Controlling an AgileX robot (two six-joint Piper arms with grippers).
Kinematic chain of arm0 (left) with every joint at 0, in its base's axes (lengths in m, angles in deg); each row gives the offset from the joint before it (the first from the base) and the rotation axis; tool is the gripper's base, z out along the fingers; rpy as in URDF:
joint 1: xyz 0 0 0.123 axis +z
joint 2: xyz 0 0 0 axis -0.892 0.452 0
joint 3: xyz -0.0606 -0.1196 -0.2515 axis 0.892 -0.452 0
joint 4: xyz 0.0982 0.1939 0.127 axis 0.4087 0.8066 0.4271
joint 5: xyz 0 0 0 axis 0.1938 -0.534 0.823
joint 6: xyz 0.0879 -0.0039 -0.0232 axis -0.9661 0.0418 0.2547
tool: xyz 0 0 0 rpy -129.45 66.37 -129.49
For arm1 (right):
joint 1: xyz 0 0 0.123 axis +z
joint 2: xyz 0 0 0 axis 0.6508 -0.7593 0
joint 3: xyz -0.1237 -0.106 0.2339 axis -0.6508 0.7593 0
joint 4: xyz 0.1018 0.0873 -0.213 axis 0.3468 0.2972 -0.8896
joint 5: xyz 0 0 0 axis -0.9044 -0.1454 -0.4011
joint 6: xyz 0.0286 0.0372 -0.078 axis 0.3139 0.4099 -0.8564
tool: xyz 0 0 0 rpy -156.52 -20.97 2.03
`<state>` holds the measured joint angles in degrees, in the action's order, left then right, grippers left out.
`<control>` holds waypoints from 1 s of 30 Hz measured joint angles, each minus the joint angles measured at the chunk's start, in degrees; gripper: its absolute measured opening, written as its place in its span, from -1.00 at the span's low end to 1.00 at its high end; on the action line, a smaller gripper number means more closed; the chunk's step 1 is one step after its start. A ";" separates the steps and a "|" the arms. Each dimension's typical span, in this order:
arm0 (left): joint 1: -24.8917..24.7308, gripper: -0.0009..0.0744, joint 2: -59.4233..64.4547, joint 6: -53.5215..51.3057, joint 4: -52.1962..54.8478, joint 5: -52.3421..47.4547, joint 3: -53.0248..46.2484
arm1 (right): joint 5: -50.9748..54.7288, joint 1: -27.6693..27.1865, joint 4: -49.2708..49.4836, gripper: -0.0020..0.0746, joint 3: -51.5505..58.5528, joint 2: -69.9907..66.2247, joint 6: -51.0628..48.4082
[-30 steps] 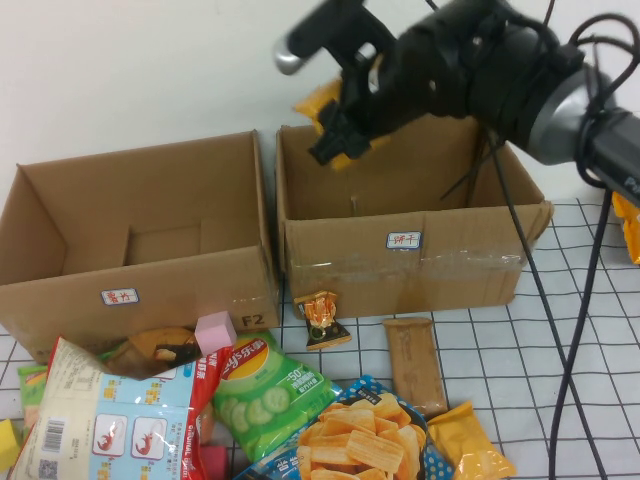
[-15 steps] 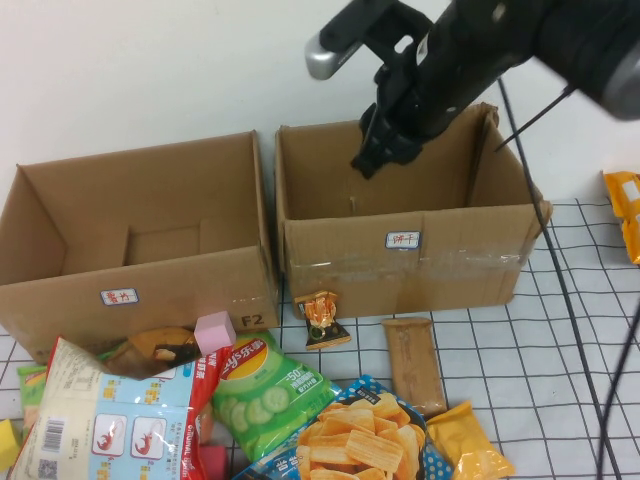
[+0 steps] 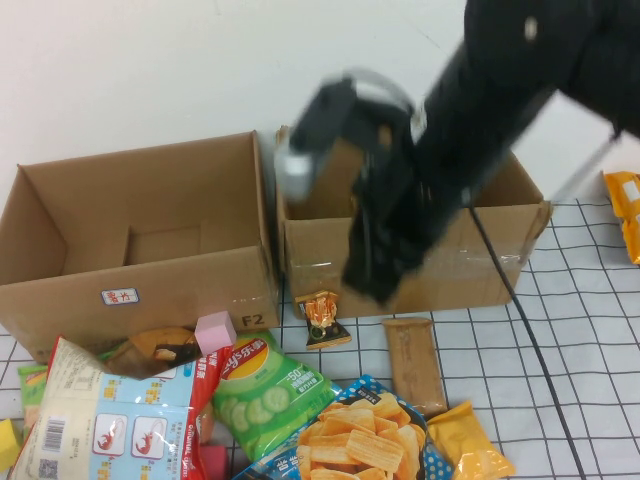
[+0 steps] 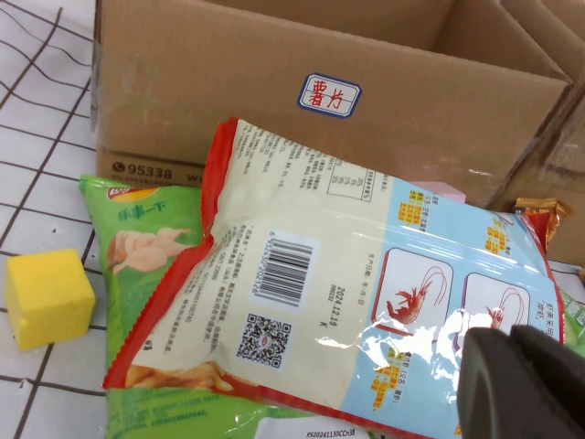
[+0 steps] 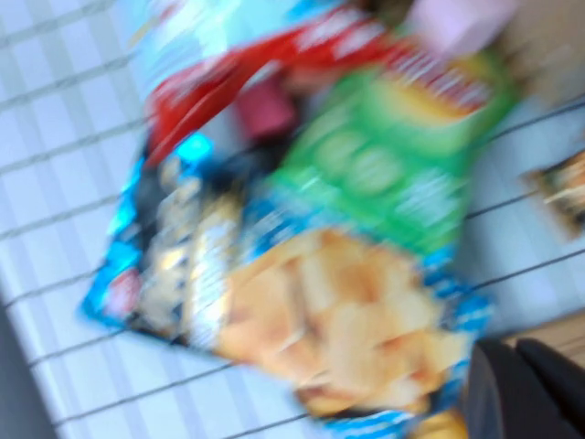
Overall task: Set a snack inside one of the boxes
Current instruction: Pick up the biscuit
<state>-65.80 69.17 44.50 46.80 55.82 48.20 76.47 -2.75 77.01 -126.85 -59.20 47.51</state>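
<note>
Snack pile and two boxes, right arm a blur

Boxes first: two cardboard ones side by side at the back of the table, the left box (image 3: 140,235) and the right box (image 3: 410,245), each with a small label on its front wall. The left box's inside looks bare as far as I can see; the right box's inside is mostly hidden behind the arm, so no idea what's in it.

Snacks out front, I count a shrimp-cracker bag (image 3: 110,420), a green chip bag (image 3: 268,385), a blue chip bag (image 3: 365,435), a brown bar (image 3: 415,365), a small orange pack (image 3: 470,450), a tiny wrapped snack (image 3: 322,320) just under the right box, plus another orange pack (image 3: 625,210) cut off at the far right edge. One pink cube (image 3: 215,330), one yellow cube (image 4: 47,297).

The right gripper (image 3: 375,270) is a dark smear in front of the right box; can't tell if its fingers are apart or together. The left gripper (image 4: 526,384) is well above the table, out of the high view, its fingers together.
</note>
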 joint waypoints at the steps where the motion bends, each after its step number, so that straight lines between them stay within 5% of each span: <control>1: 0.00 -0.98 0.00 0.00 0.00 0.00 0.00 | -0.39 0.37 0.16 -0.94 2.43 1.33 0.00; 15: 0.00 -0.98 0.00 0.00 0.00 -0.12 0.00 | -15.36 3.17 3.35 -0.95 35.50 17.71 -0.39; 30: 0.00 -0.98 0.00 0.00 0.00 -0.12 0.00 | -12.13 3.17 8.77 -0.95 39.49 10.99 -10.07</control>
<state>-65.80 69.17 44.50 46.80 55.70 48.20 64.34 0.42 85.78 -87.36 -48.21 37.44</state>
